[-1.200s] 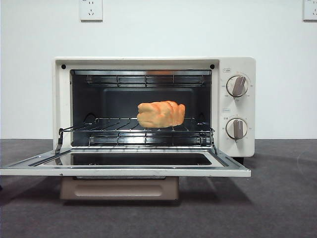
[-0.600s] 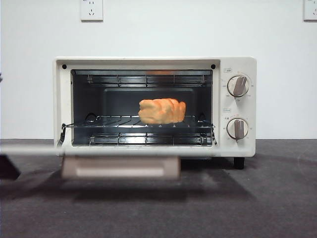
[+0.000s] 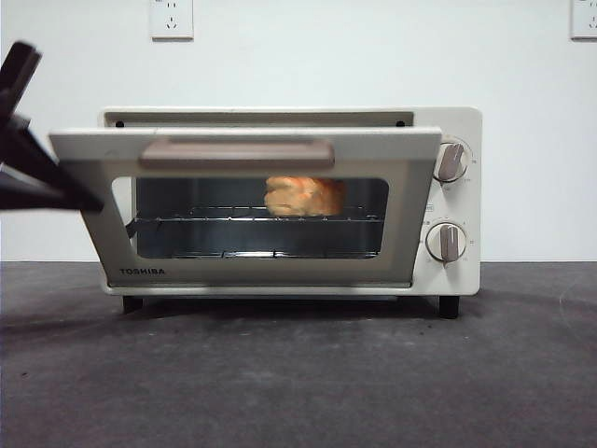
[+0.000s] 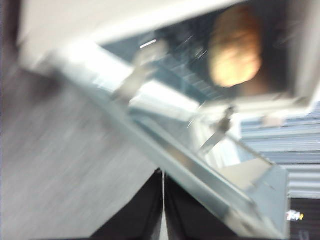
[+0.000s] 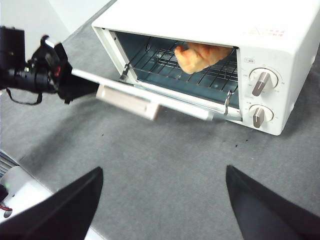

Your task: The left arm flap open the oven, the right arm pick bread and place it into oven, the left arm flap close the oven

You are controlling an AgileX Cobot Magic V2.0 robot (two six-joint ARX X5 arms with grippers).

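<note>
The cream-white oven [image 3: 457, 121] stands mid-table with its glass door [image 3: 242, 266] tilted up, a bit over halfway closed, top edge still leaning outward. The bread [image 3: 300, 196] lies on the wire rack inside, seen through the window and in both wrist views [image 4: 235, 50] [image 5: 202, 56]. My left gripper [image 3: 56, 187] is at the door's left end; in the blurred left wrist view it [image 4: 163, 195] is shut, pressed under the door's edge. My right gripper [image 5: 164, 172] hangs open above the mat in front of the oven, holding nothing.
The beige bar handle [image 3: 235, 152] juts from the door's top. Two knobs [image 3: 449, 161] sit on the oven's right panel. Wall sockets [image 3: 172, 19] are behind. Dark grey mat [image 3: 298, 373] covers the table. A white object [image 5: 20, 195] lies near the left arm's side.
The oven door has swung up from lying flat open to a bit over halfway closed. The left gripper has risen into the front view at the door's left end. The bread has not moved.
</note>
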